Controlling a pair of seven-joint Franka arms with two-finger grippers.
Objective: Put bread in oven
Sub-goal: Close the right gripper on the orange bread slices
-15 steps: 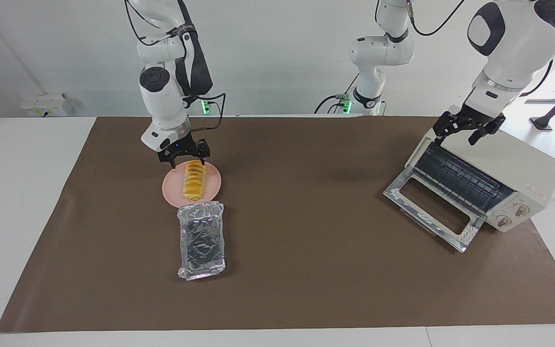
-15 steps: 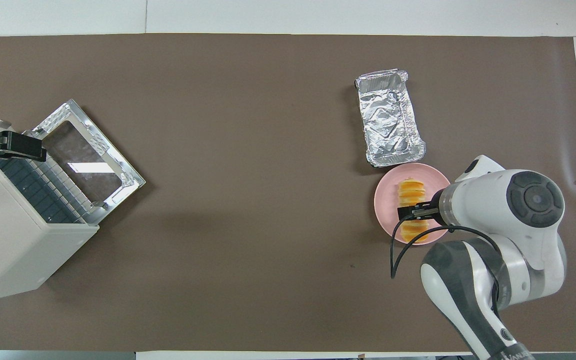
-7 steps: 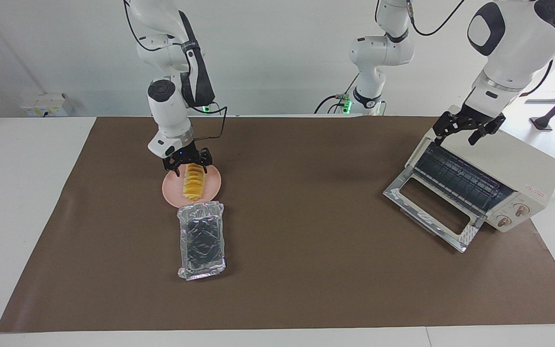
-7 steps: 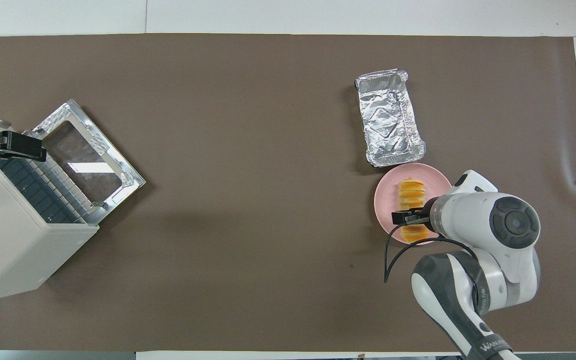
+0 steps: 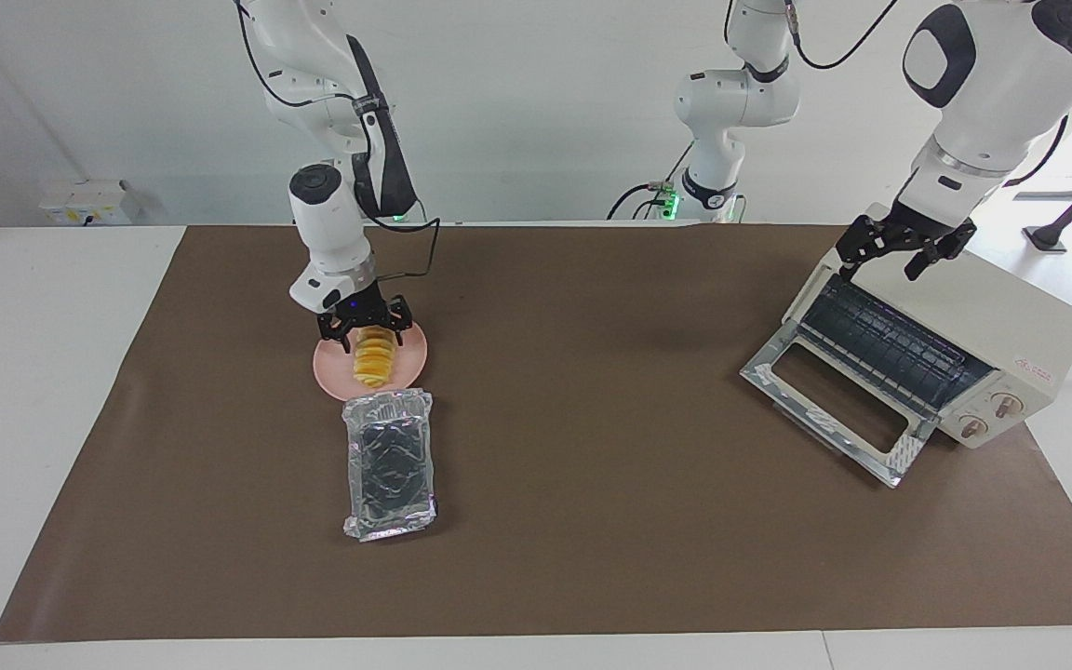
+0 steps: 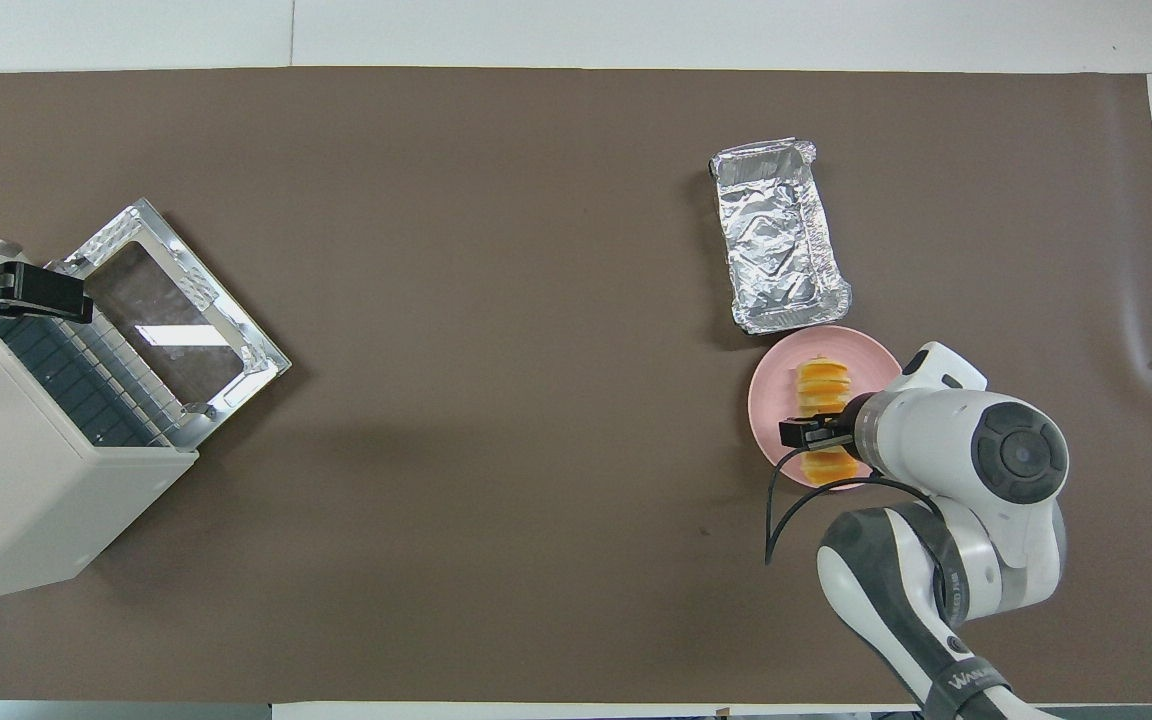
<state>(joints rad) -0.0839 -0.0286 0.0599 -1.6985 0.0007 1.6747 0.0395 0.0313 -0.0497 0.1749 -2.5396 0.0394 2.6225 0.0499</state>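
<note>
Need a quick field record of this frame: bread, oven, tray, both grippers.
bread: lying on the pink plate, not lifted
oven: at the left arm's end of the table, door folded down, rack visible
foil tray: beside the plate, farther from the robots
right gripper: jaws open, straddling the bread's middle
left gripper: open, waiting over the oven's top

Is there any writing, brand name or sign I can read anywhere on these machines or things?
"WANUA...", only partly legible: white letters on the right arm's grey link, at the overhead view's bottom edge.
Small red triangular mark with tiny print on the oven, above its knobs: too small to read.
Nothing readable on the bread, plate or foil tray.
</note>
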